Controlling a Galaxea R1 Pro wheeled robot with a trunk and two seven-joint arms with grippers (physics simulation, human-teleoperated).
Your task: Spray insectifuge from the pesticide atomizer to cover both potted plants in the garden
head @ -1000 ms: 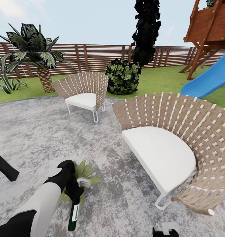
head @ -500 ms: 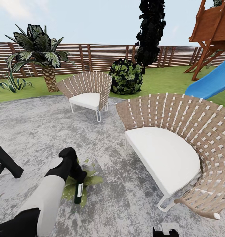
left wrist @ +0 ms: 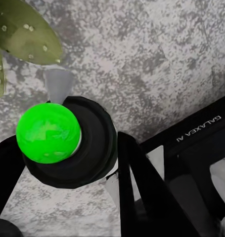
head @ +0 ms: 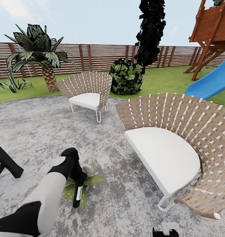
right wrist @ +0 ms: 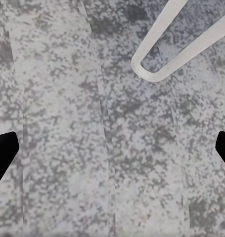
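Spraying the first potted plant

The left pincer [head: 76, 179] is clamped on the pesticide atomizer [head: 77, 196], hanging just over a potted plant [head: 89, 179] on the patio [head: 36, 131]. Best to sweep slowly, nozzle over every leaf; droplets already bead one leaf [left wrist: 28, 30].

We see our left arm [head: 43, 200] as a smooth rounded tube: a black section nearest the camera, a pale grey-white sleeve along the forearm, then a glossy black wrist. Our left gripper [left wrist: 67, 163] has flat black fingers [left wrist: 142, 192] that taper to points, and a black bar behind them carries small white lettering reading "GALAXEA AI". Of our right gripper [right wrist: 112, 148] we see two plain black fingertips [right wrist: 2, 150]. A small black and white part [head: 165, 229] sits low in the head view.
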